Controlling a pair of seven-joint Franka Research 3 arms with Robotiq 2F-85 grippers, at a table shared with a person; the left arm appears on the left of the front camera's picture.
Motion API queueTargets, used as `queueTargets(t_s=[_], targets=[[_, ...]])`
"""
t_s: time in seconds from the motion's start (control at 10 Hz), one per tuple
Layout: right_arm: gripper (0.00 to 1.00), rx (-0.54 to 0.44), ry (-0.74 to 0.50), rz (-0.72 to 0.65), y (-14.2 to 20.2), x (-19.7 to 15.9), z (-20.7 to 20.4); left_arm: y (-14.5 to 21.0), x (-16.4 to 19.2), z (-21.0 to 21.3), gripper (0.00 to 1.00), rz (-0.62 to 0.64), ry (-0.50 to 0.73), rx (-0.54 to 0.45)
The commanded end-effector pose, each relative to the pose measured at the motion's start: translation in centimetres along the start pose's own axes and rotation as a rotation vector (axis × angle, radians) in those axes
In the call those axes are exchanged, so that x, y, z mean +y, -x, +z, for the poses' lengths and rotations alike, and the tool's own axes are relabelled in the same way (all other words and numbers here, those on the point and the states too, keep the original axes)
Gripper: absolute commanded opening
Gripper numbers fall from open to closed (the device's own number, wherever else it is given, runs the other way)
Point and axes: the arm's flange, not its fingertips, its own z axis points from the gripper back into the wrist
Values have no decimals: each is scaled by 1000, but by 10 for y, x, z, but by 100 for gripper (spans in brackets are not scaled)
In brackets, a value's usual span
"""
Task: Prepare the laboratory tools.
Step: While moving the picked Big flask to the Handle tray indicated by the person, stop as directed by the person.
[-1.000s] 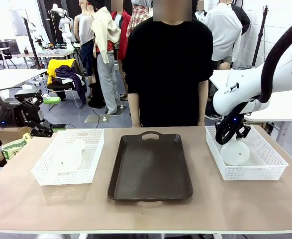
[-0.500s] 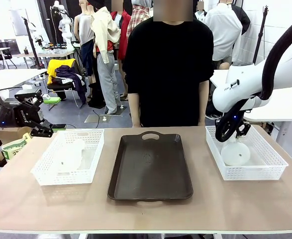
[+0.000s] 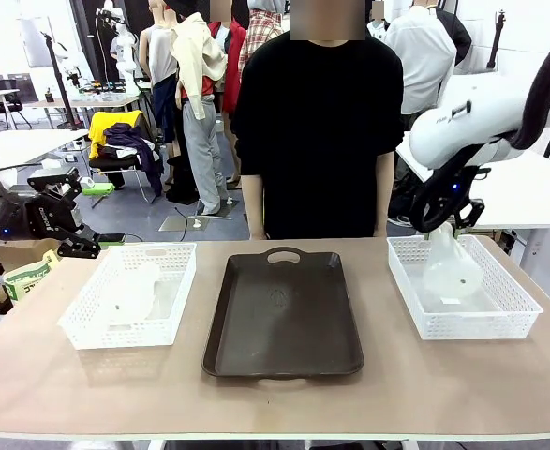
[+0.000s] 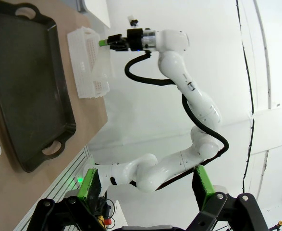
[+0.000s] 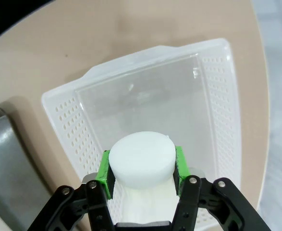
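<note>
In the front view, the right arm (image 3: 481, 122) reaches down over the right basket (image 3: 523, 305). Its jaws are closed on the neck of one flask (image 3: 451, 270), which hangs tilted with its wide base down between the basket walls; whether it touches the basket floor cannot be told. The other flask (image 3: 129, 295) lies on its side in the left basket (image 3: 179, 255). A dark brown tray (image 3: 284, 328) sits between the baskets on the surface (image 3: 275, 398), and a person (image 3: 317, 131) in black stands at the far side. The left arm (image 3: 40, 216) is off the surface's left end. Small dark print on both arms is too small to read.

In the left wrist view, the left arm's jaws stand wide open around nothing, their green pads (image 4: 90, 185) well apart. Farther off are the tray, the right basket and the held flask under the right arm, whose marking is illegible.

In the right wrist view, green pads (image 5: 104, 171) press both sides of the flask just under its round white top, directly above the basket. The flask and basket carry no readable label.
</note>
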Motion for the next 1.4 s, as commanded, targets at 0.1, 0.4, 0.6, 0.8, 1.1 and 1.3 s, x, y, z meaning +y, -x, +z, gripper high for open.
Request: queueTargets(t_s=[0.1, 0.4, 0.6, 0.8, 1.1, 1.3], targets=[[0, -30, -48, -2, 7, -17, 41, 1, 0, 1, 100, -13, 3, -5], [0, -42, -32, -7, 3, -16, 50, 1, 0, 1, 100, -13, 3, -5], [0, -42, -32, -7, 3, -16, 50, 1, 0, 1, 100, -13, 3, -5], [0, -42, -32, -7, 3, -16, 50, 1, 0, 1, 100, -13, 3, -5], [0, -42, -32, -7, 3, -16, 50, 1, 0, 1, 100, -13, 3, -5], [0, -42, -32, -7, 3, -16, 50, 1, 0, 1, 100, -13, 3, -5]])
